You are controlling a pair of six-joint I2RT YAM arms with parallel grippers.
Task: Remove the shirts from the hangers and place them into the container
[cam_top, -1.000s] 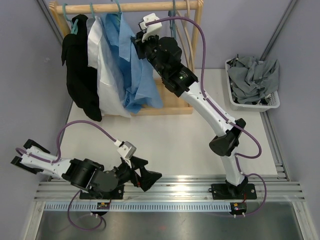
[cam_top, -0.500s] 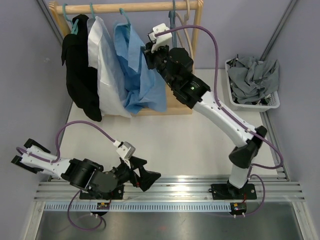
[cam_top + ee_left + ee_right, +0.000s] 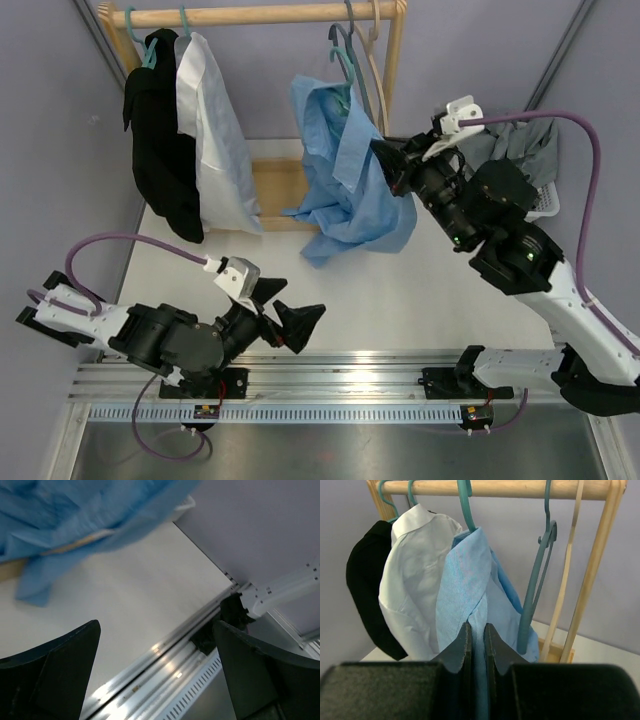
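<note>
Right claw (image 3: pixel 382 163) pinches the light blue shirt (image 3: pixel 340 200) at centre frame, cloth draping left of it. Left claw (image 3: pixel 298 300), lower left, stands spread wide and empty, well apart from the shirt.

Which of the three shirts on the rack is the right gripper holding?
The light blue shirt: the right gripper is shut on its cloth. The white shirt and the black shirt hang free.

Top cam: high, rear, looks down. R wrist cam: close on blue shirt (image 3: pixel 465 580); L wrist: low, sees it too.
</note>
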